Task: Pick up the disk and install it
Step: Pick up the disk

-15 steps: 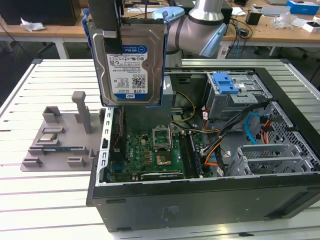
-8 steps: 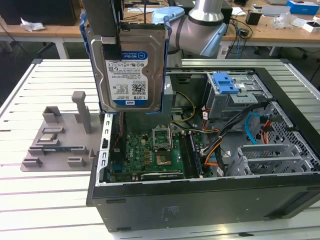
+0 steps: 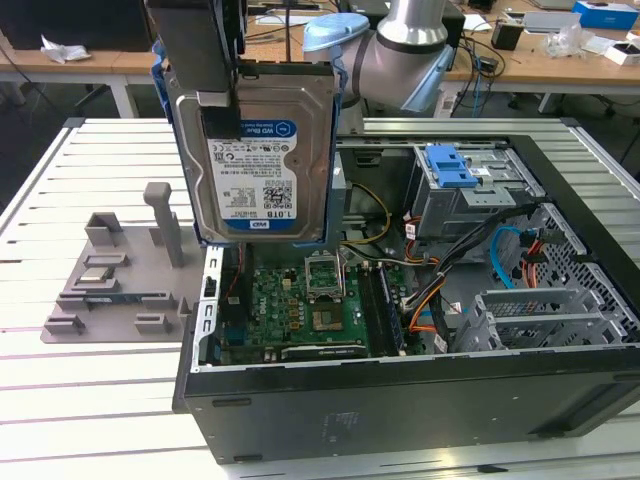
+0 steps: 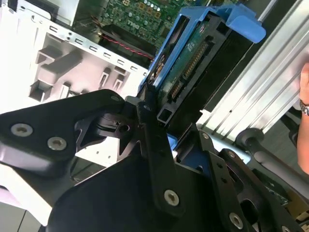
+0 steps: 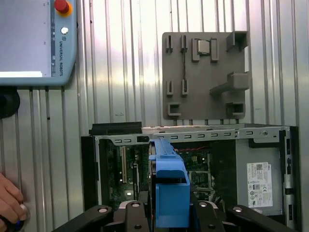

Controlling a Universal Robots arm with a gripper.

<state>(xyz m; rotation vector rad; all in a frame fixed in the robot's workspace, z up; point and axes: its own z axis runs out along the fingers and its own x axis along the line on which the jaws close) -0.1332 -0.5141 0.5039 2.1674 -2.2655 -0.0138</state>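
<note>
The disk (image 3: 257,150) hangs upright in the air over the open computer case (image 3: 400,400), its blue-and-white label facing the exterior view and its blue side rails showing at the edges. My gripper (image 3: 217,95) is shut on it from above, one dark finger lying across the top of the label side. In the second wrist view the disk (image 4: 190,63) shows edge-on with its connector, held between the black fingers (image 4: 153,130). The first wrist view looks down the disk's blue rail (image 5: 170,188) towards the case's motherboard.
Inside the case sit a drive cage with a blue latch (image 3: 455,165), loose cables and a grey box with a white sticker (image 5: 258,181). A grey fixture plate (image 3: 110,285) lies beside the case. A pendant (image 5: 36,41) and a person's hand (image 5: 9,205) are nearby.
</note>
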